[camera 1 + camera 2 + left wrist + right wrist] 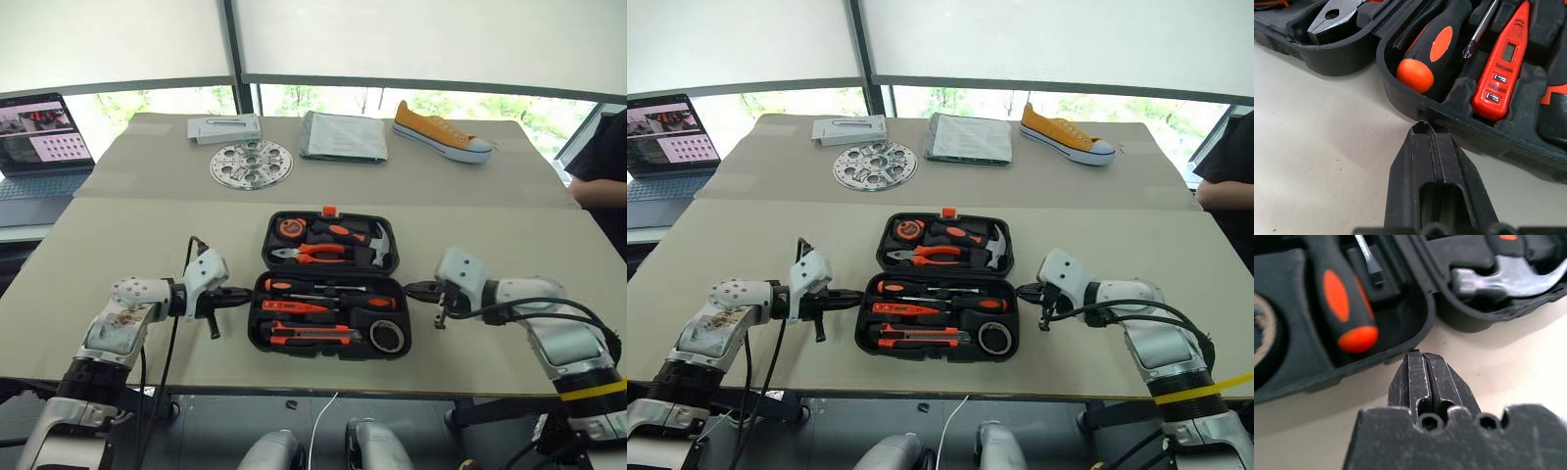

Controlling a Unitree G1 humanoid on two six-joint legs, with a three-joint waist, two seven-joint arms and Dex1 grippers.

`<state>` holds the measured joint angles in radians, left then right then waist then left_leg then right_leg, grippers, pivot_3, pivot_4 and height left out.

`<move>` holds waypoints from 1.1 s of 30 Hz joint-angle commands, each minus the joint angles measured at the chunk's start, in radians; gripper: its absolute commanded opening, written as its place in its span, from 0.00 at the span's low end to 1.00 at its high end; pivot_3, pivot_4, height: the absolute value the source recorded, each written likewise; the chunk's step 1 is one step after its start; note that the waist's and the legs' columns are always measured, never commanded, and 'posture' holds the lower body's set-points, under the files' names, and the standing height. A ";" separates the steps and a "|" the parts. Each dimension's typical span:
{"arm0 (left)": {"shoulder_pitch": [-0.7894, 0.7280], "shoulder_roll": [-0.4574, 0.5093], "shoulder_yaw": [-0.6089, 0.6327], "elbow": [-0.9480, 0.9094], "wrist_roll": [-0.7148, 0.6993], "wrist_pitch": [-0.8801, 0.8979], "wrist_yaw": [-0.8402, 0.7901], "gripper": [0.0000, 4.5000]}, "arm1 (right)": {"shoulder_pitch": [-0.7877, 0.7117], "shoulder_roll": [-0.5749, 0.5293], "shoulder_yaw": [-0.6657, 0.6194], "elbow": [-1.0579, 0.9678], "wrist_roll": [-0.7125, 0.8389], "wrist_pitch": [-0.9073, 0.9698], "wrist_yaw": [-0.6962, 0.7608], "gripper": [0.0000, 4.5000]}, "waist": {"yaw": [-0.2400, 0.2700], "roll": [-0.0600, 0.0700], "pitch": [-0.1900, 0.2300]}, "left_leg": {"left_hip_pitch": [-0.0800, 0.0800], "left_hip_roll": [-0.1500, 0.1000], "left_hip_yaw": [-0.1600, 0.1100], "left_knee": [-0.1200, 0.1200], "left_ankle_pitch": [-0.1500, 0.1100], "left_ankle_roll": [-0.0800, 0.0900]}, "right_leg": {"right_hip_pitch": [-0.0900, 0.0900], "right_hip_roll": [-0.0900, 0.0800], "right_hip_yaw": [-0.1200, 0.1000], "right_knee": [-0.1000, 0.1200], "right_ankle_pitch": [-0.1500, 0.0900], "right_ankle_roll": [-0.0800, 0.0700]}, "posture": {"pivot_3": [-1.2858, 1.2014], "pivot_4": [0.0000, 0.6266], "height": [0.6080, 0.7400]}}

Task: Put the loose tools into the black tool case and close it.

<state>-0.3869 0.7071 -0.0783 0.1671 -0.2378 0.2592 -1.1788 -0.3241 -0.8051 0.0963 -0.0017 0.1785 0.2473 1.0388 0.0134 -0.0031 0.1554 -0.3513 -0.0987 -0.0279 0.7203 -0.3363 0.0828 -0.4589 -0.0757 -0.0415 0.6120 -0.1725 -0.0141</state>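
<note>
Near the desk's front edge | black tool case [329, 284] lies open, tools seated in its recesses | left gripper [242, 293] and right gripper [415, 290], jaws closed and empty, flank its front half's short ends | front half's long axis runs gripper to gripper, equally near.

From my head cameras, the laptop [37, 147] at far left is cut off by the frame edge, and so is the person's dark sleeve [600, 162] at far right. I can't tell whether either gripper's tips touch the black tool case [329, 311]. In the wrist views the case runs off every edge but the bottom. The tape roll [1261, 335] shows as a blurred sliver, and the hammer [1508, 276] loses its handle at the frame edge.
</note>
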 commanded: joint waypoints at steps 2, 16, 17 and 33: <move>-0.005 0.006 -0.011 -0.097 -0.055 0.005 -0.081 0.00 | 0.067 -0.017 -0.015 -0.139 0.069 -0.030 0.092 0.00 | -0.002 0.000 0.000 | 0.000 0.000 0.000 0.000 0.000 0.000 | 0.000 0.000 0.000 0.000 0.000 0.000 | 0.52 0.24 1.00; 0.126 0.089 0.025 -0.223 -0.083 0.042 -0.134 0.00 | 0.249 -0.025 -0.081 -0.335 0.113 0.030 0.085 0.00 | -0.002 0.000 0.000 | 0.000 0.000 0.000 0.000 0.000 0.000 | 0.000 0.000 0.001 0.000 0.000 0.000 | 0.52 0.24 1.00; 0.133 0.091 0.026 -0.231 -0.088 0.050 -0.137 0.00 | 0.263 -0.026 -0.081 -0.350 0.115 0.032 0.087 0.00 | -0.002 0.000 0.000 | 0.000 0.000 0.000 0.000 0.000 0.000 | 0.000 0.000 0.001 0.000 0.000 0.000 | 0.52 0.24 1.00; 0.106 0.142 0.100 -0.156 -0.129 0.166 -0.111 0.00 | 0.212 -0.057 -0.217 -0.247 0.084 0.131 -0.060 0.00 | 0.001 0.000 0.000 | 0.000 0.000 0.000 0.000 0.000 0.000 | 0.000 0.000 0.001 0.000 0.000 0.000 | 0.52 0.24 1.00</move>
<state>-0.2437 0.8306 -0.0160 -0.0104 -0.3538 0.4058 -1.3022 -0.0943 -0.8454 -0.0715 -0.2437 0.2235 0.3384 0.9816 0.0146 -0.0031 0.1554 -0.3509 -0.0985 -0.0277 0.7204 -0.3364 0.0826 -0.4585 -0.0755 -0.0408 0.6123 -0.1726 -0.0142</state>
